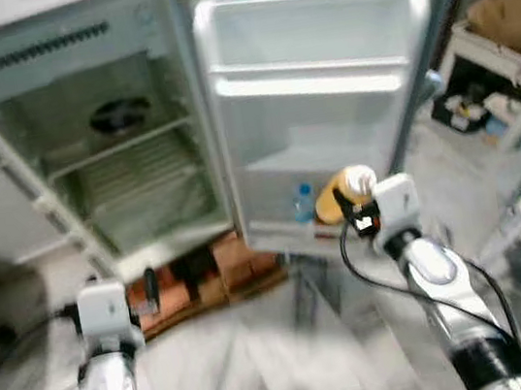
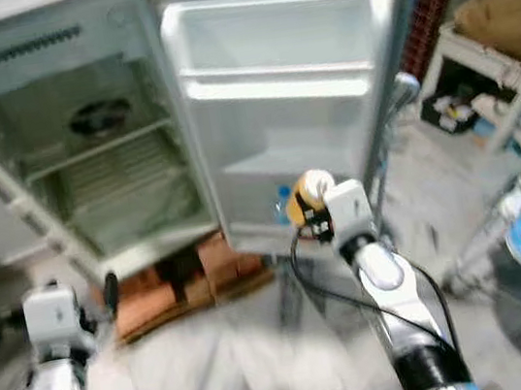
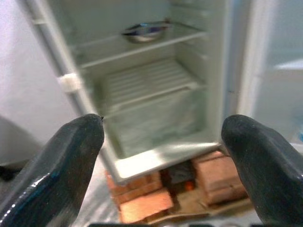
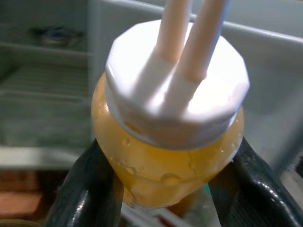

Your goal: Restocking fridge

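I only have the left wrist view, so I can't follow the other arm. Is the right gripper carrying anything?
Observer: Yes, the right gripper has its jaws shut on a yellow bottle with a white cap.
Operator: Where is it relative to the fridge?
Observer: In front of the open door, low down at the bottom door shelf.
Operator: Anything on that shelf?
Observer: A small blue-capped bottle stands there, to the robot's left of the yellow one.
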`<state>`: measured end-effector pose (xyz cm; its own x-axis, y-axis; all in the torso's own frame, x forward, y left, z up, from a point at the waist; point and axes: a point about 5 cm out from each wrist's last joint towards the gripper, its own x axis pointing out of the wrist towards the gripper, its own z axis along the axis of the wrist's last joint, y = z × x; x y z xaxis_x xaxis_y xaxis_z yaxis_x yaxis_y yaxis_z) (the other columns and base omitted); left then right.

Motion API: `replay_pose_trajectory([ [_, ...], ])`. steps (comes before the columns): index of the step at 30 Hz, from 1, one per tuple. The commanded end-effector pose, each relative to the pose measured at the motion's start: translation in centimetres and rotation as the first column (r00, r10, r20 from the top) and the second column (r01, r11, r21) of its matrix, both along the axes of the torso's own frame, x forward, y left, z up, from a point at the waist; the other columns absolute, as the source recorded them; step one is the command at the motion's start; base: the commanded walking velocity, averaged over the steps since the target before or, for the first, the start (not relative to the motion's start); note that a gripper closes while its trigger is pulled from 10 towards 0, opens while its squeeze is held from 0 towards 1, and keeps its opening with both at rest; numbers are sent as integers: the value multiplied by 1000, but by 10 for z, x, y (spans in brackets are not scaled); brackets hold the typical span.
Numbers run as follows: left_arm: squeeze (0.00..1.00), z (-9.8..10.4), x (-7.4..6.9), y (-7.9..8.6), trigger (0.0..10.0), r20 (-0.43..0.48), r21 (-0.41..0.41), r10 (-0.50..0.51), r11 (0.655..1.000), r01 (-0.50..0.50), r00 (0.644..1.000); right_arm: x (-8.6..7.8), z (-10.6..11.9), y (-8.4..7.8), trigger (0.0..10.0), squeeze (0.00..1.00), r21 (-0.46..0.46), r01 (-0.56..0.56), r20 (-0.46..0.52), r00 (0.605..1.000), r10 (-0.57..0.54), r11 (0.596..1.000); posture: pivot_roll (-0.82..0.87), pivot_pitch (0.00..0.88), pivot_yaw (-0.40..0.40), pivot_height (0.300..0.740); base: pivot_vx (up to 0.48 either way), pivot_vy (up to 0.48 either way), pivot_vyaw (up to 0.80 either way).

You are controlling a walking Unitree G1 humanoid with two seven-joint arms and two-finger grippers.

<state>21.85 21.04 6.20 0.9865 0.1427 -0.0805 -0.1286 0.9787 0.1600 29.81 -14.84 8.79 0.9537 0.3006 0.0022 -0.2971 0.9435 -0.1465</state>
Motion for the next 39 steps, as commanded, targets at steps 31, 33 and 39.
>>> replay_pose_trajectory([
  [31,0,-2,-1,-4,10000,1,0,-20,1000,20,1000,5,7,5,10000,0,-19,-26,34,999,26,999,10,91,-17,740,303,0,126],
  [33,0,-2,-2,-3,10000,-1,1,-15,1000,15,1000,5,7,5,10000,0,-20,-28,32,999,28,999,12,93,-17,740,0,0,0],
  [39,0,-6,-10,4,10000,-25,15,4,1000,-3,1000,6,4,5,10000,0,-24,-40,16,999,40,999,22,94,-23,740,0,0,0],
])
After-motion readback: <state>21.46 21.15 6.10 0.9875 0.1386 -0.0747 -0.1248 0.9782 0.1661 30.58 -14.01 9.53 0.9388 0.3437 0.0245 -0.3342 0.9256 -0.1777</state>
